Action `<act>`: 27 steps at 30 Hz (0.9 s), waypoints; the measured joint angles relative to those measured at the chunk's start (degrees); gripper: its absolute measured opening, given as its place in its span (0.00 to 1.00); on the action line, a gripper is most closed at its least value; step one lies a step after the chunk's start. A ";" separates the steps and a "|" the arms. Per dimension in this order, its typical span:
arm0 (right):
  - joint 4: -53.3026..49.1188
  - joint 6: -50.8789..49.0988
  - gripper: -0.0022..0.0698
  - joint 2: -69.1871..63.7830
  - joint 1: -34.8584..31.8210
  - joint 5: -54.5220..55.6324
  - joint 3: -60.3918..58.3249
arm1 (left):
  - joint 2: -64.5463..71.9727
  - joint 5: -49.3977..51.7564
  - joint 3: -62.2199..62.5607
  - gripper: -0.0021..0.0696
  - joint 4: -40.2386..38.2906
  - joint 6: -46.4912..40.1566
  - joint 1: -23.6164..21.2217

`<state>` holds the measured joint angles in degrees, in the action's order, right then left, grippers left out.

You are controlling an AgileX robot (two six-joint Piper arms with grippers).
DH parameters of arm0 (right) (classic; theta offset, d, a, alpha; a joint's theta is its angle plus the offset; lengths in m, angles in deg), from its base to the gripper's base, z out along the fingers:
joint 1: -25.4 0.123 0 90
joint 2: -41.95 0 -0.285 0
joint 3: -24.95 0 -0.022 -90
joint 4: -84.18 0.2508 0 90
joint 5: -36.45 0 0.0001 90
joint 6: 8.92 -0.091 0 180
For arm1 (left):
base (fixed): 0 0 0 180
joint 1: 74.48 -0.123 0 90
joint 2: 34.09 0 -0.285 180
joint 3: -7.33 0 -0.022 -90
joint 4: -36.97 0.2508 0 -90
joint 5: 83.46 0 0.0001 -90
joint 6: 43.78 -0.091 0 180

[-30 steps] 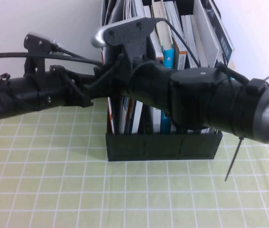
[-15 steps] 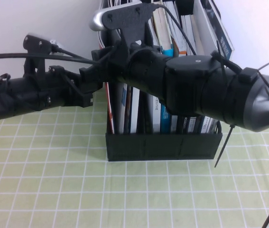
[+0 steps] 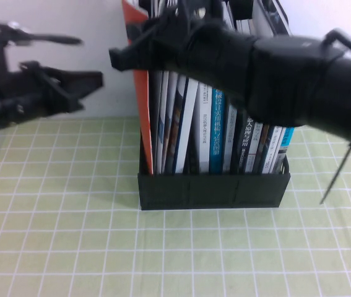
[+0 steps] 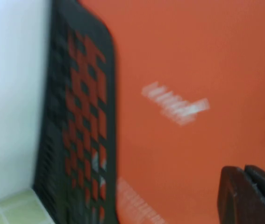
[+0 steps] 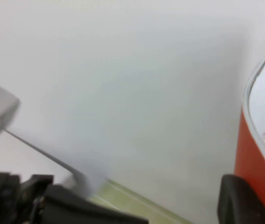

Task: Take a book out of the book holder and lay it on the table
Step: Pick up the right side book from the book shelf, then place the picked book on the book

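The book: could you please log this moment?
right end effector: shut on book top | book: in book holder | left end effector: left of it, apart

The right arm reaches across from the right, held high, its hand (image 3: 132, 52) clamped tight at its far left end. The left arm extends in from the left, its hand (image 3: 88, 83) blurred, apparently pointing rightward toward the other.

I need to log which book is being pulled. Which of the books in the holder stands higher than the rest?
The orange-red booklet at the left end of the black book holder. It rises above its neighbours, with the right gripper shut at its top edge.
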<state>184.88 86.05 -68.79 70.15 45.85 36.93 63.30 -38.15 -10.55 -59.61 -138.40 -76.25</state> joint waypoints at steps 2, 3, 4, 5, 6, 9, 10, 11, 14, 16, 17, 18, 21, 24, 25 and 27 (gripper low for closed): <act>0.00 0.88 0.05 2.42 -0.02 -3.83 0.00 | -2.14 1.48 0.00 0.03 0.00 3.41 -2.92; 0.00 1.00 0.05 3.62 -0.02 -6.18 0.00 | -3.35 2.13 0.00 0.03 0.00 4.95 -4.46; 0.00 1.00 0.05 4.74 -0.02 -8.18 0.00 | -4.30 2.44 0.00 0.03 0.30 6.21 -5.56; -0.12 1.00 0.05 5.75 -0.02 -10.59 0.00 | -5.53 2.71 0.00 0.03 0.98 7.91 -6.82; -0.24 0.83 0.05 6.66 -0.02 -12.82 0.00 | -6.74 2.97 0.00 0.03 2.01 9.23 -7.88; -0.64 -0.72 0.05 8.93 -0.02 -18.11 0.00 | -10.47 3.82 0.00 0.03 6.41 13.35 -9.63; -1.52 -1.49 0.05 9.72 -0.02 -19.64 0.00 | -11.72 4.06 0.00 0.03 8.42 14.88 -9.78; -2.62 -2.25 0.05 10.38 -0.02 -21.09 0.00 | -12.74 4.55 0.00 0.03 10.06 16.38 -9.82; -10.87 -7.35 0.05 13.07 -0.02 -26.14 0.00 | -16.67 6.72 0.00 0.03 14.75 20.27 -9.91; -20.03 -12.94 0.05 15.18 -0.02 -29.89 0.00 | -19.09 8.17 0.00 0.03 16.51 22.24 -9.91; -25.38 -16.76 0.05 16.29 -0.02 -32.11 0.00 | -20.50 9.16 0.00 0.03 17.46 23.45 -9.91; -30.98 -20.78 0.05 17.38 -0.02 -34.43 0.00 | -21.96 10.11 0.00 0.03 18.42 24.62 -9.91; -47.06 -31.65 0.05 19.79 -0.02 -42.31 0.34 | -26.51 12.84 0.00 0.03 21.35 28.31 -9.91; -60.53 -38.44 0.05 20.67 -0.02 -52.67 0.49 | -30.73 14.17 0.00 0.03 26.26 34.17 -9.91; -64.51 -39.94 0.05 20.67 -0.02 -56.32 0.49 | -32.19 14.29 0.00 0.03 28.43 36.51 -9.91; -71.42 -41.42 0.05 20.45 -0.02 -62.99 0.49 | -34.67 14.29 0.00 0.03 32.92 41.39 -9.91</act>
<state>113.46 44.63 -48.34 70.14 -17.14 37.42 28.63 -23.86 -10.55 -26.70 -97.00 -86.16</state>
